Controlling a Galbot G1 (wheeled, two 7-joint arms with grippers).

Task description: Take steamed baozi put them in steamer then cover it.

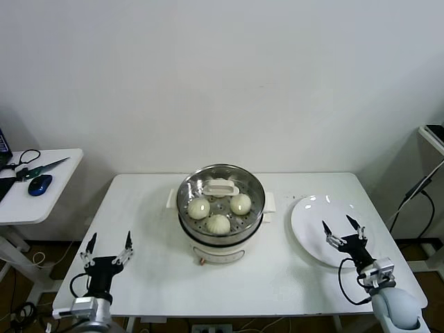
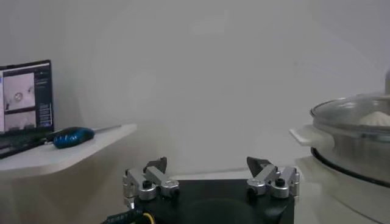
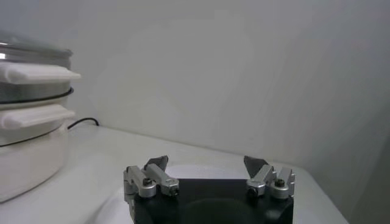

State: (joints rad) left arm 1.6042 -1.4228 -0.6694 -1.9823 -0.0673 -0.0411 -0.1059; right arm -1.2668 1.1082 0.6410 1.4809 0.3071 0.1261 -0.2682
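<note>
The steamer, a shiny steel basket on a white pot base, stands mid-table. The cover, clear glass with a white handle, sits on it. Through the glass I see three cream steamed baozi. My left gripper hovers open and empty over the table's front left, well apart from the steamer. My right gripper is open and empty above a white plate. In the left wrist view my gripper spreads wide, the covered steamer off to one side. The right wrist view shows that gripper wide open too, with the steamer beyond.
A bare white plate lies right of the steamer. A side table at the left holds a blue mouse and tools; a laptop screen shows there. A shelf with cables stands at the far right.
</note>
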